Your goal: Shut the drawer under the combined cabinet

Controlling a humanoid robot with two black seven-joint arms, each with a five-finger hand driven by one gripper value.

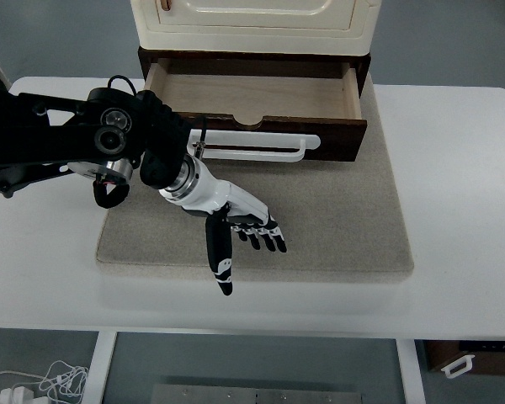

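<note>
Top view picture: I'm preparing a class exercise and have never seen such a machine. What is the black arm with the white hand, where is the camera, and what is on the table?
The camera sits on the robot and looks steeply down at a white table. The black arm entering from the picture's left is the robot's left arm, ending in a white and black left hand with fingers. The fingers are spread and hold nothing; the hand hovers over a beige mat. At the mat's far edge stands a cream cabinet with a brown wooden drawer beneath it, pulled open and empty, with a white handle on its front. The right arm is not in the picture.
</note>
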